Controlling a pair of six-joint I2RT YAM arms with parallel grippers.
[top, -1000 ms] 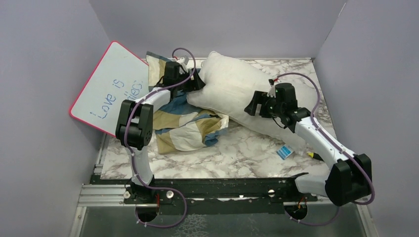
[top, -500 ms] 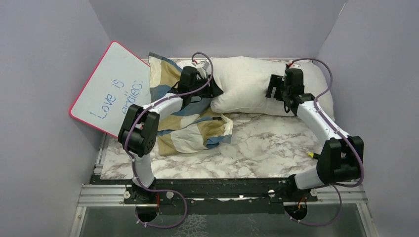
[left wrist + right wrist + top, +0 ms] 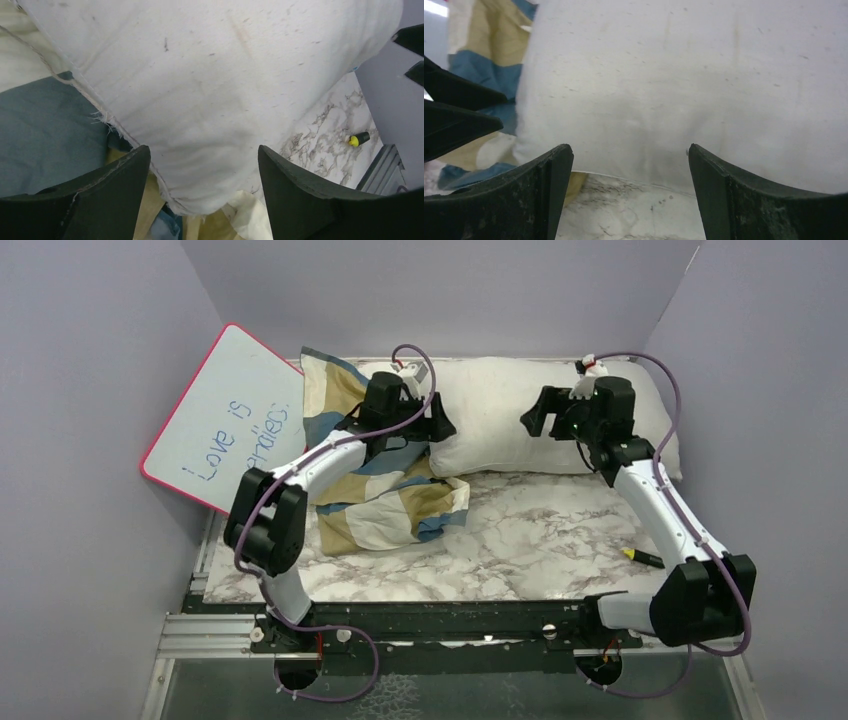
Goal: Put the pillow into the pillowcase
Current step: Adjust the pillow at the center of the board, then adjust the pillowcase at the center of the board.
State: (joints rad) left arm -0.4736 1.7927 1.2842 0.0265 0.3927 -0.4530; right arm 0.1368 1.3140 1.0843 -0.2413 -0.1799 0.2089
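**Lining up pillow end with pillowcase: insertion not begun**

Pillow point(image 3: 520, 410) lies lengthwise along the far edge of the worktop point(image 3: 520, 530), close to the back wall. Its left end rests on the pillowcase point(image 3: 390, 505), which is bunched on the left side just beside the whiteboard point(image 3: 230, 410). No checked fabric wraps the pillow in any view, so I judge it fully outside the case.

Left tool point(image 3: 438, 425): fingers spread wide, straddling the pillow's left corner. The wrist view shows the seam and corner between them with blue cloth beneath. No firm pinch is visible.

Right tool point(image 3: 532, 420): spread wide, poised at the pillow's middle and holding nothing.

Step in hand, as I read it: getting a hold on the pillow end and finding the case opening, which I cannot make out from here.

Next move calls for one tool to lift a single layer of the case mouth while the other feeds the corner in. Risk: pinching both layers shut.
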